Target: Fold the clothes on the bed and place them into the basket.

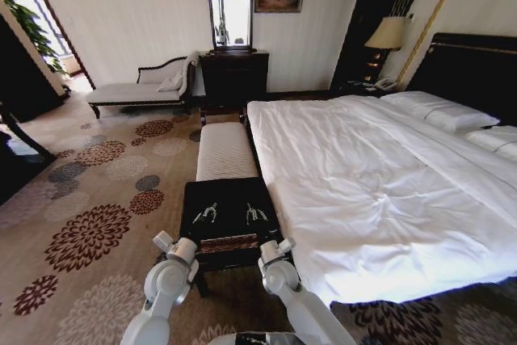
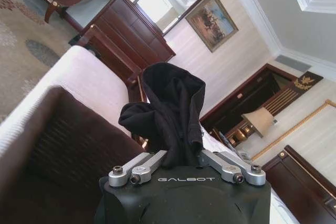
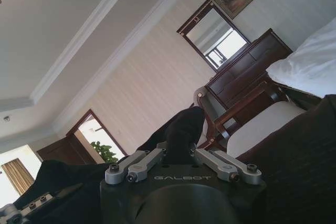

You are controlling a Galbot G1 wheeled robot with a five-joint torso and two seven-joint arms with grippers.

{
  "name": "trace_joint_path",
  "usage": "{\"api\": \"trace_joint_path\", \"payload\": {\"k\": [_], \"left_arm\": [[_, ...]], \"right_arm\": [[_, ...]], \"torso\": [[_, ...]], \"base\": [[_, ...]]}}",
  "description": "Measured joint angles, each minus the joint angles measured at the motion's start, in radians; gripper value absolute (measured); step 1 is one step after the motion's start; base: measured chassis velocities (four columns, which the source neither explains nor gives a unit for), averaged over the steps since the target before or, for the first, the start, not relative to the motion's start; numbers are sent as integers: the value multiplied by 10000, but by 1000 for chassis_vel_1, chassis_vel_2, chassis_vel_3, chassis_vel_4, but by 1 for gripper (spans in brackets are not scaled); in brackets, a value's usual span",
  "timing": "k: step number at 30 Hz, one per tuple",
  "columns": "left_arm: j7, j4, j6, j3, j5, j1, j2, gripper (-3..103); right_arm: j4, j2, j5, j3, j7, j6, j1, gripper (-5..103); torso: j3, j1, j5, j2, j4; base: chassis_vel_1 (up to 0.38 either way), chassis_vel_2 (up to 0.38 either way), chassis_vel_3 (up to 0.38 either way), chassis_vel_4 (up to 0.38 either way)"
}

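Both end effectors, left (image 1: 205, 214) & right (image 1: 256, 214), each clamp black soft T-shirt (image 2: 170, 114) over brown woven wicker basket (image 1: 229, 244), prob. for lowering in.

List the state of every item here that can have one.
T-shirt: bunched, pinched by both grippers over the basket.
Basket: upright, open-topped.
Left gripper: shut on the T-shirt.
Right gripper: shut on the T-shirt.
Bed: made, duvet wrinkled.
Lamp: cannot tell if lit.
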Motion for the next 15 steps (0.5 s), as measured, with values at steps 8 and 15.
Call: {"api": "trace_joint_path", "payload": {"k": [8,15], "left_arm": [[13,53,-21,-43,15,0,-20,9],[33,175,-21,-7,46,-73,-56,9]], "right_arm": [[-113,18,82,-32,65,103,139,9],[-227,-18,158,-31,109,129,364,9]], "torso": [[6,15,2,-6,-1],[3,4,6,-5,-10]], "base": [[-14,279,40,-271],[-112,-31,55,-13]]}}
